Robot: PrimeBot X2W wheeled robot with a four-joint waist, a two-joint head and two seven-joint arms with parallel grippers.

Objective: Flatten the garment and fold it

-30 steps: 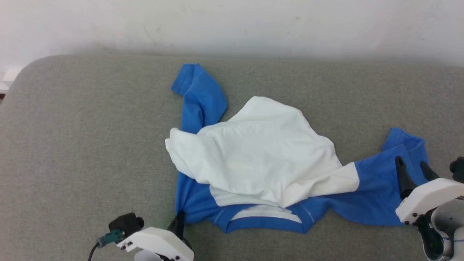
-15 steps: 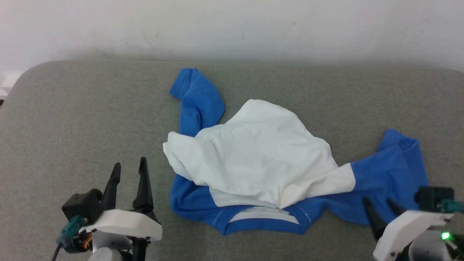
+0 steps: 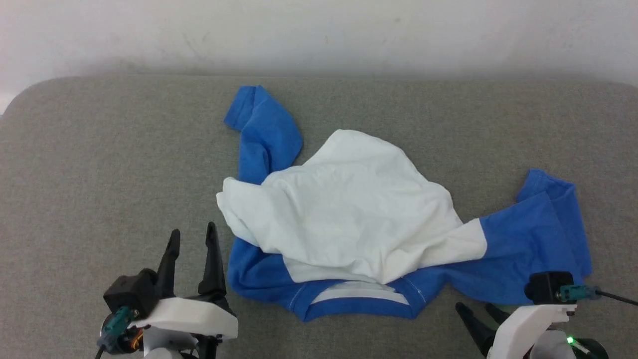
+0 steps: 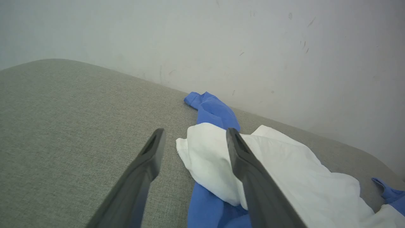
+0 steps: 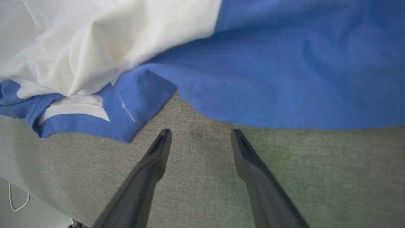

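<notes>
The garment [image 3: 344, 219] lies crumpled on the grey padded surface, its white body bunched over the blue shoulders. One blue sleeve [image 3: 264, 134] points toward the wall, the other [image 3: 538, 234] spreads to the right, and the blue collar [image 3: 359, 306] faces the near edge. My left gripper [image 3: 192, 232] stands open just left of the garment's blue shoulder, holding nothing. In the left wrist view the left gripper [image 4: 195, 131] frames the white fold of the garment [image 4: 284, 171]. My right gripper [image 3: 473, 306] is open on bare surface just short of the right sleeve's hem [image 5: 284, 79], its fingertips [image 5: 166, 133] apart.
The grey padded surface [image 3: 99, 174] runs wide to the left, with a rounded corner at the far left. A white wall [image 3: 319, 30] stands right behind it. In the right wrist view the near edge drops to a pale floor with a thin white cable [image 5: 19, 202].
My left gripper let go of the garment's blue shoulder edge, opened and drew back to the left. My right gripper pulled off the right sleeve toward the near edge. The camera shifted slightly.
</notes>
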